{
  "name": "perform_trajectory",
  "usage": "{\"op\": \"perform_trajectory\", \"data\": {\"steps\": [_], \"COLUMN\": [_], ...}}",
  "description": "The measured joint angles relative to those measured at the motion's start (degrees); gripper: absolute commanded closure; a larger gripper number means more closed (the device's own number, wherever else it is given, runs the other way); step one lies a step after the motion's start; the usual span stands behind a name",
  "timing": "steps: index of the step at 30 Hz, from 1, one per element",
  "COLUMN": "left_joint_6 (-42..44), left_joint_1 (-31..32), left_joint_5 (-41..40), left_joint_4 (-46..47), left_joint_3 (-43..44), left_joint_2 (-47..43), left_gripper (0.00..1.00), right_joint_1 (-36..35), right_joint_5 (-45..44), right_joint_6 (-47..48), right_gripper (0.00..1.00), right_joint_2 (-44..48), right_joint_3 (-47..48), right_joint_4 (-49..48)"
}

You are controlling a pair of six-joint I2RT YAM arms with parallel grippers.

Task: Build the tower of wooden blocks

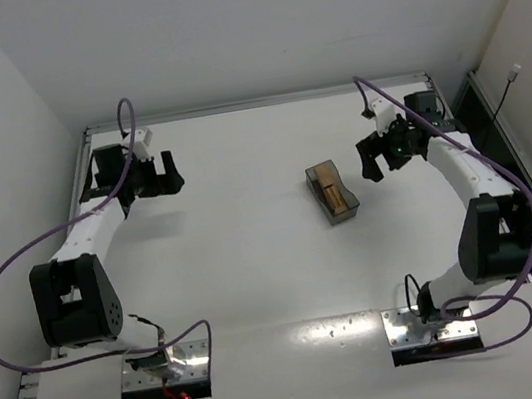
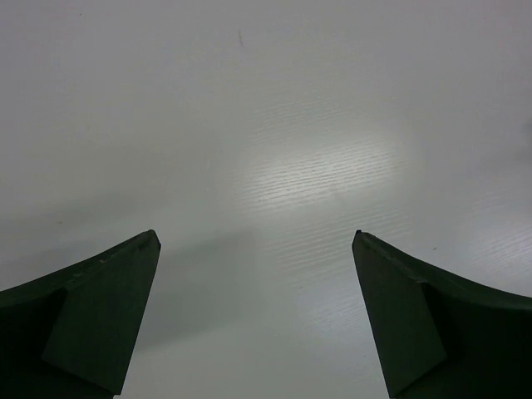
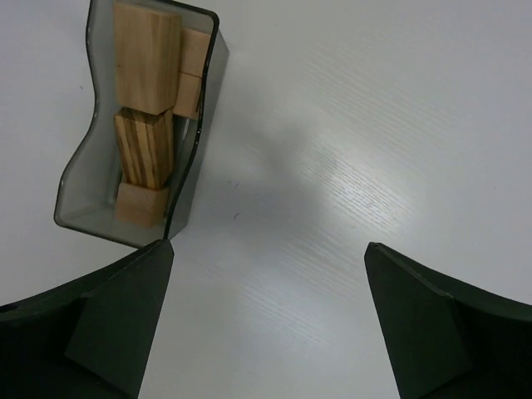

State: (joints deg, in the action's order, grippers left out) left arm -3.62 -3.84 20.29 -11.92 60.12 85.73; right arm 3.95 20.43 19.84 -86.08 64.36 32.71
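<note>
Several light-brown wood blocks (image 3: 145, 116) lie packed inside a dark translucent bin (image 3: 200, 125), seen at upper left in the right wrist view. From above, the same blocks (image 1: 331, 194) sit right of the table's centre. My right gripper (image 1: 377, 159) hovers just right of the bin, open and empty; in its wrist view the right gripper (image 3: 268, 246) has only bare table between its fingers. My left gripper (image 1: 169, 173) is far off at the back left, open, and the left gripper (image 2: 256, 235) looks down on bare table. No tower shows in any view.
White walls close in the table (image 1: 256, 262) at the back and both sides. A raised rail (image 1: 251, 104) runs along the far edge. Purple cables loop off both arms near their bases.
</note>
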Motion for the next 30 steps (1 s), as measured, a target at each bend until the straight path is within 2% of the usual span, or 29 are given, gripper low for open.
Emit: {"op": "perform_trajectory", "data": {"steps": [2, 5, 12, 21, 30], "left_joint_6": [0.26, 0.66, 1.40, 0.50, -0.04], "left_joint_1": [0.00, 0.00, 0.00, 0.00, 0.00], "left_joint_5": [-0.79, -1.31, -0.94, 1.53, 2.01], "left_joint_4": [-0.02, -0.94, -3.76, -4.02, -4.31], "left_joint_3": [0.00, 0.28, 5.40, 6.25, 6.67], "left_joint_2": [0.00, 0.00, 0.68, 0.68, 0.87], "left_gripper": [0.00, 0.00, 0.00, 0.00, 0.00], "right_joint_1": [-0.39, -2.56, -15.26, -13.77, -13.84], "right_joint_5": [0.61, 0.02, -7.58, -11.78, -11.61], "right_joint_6": [-0.48, -0.70, -0.61, -3.04, -4.35], "right_gripper": [0.10, 0.13, 0.27, 0.29, 0.37], "right_joint_2": [-0.92, -1.51, 0.81, -3.65, -12.74], "right_joint_3": [0.00, -0.39, -3.87, -2.60, 0.57], "right_joint_4": [-0.28, -0.68, -1.84, -2.91, -2.05]}}
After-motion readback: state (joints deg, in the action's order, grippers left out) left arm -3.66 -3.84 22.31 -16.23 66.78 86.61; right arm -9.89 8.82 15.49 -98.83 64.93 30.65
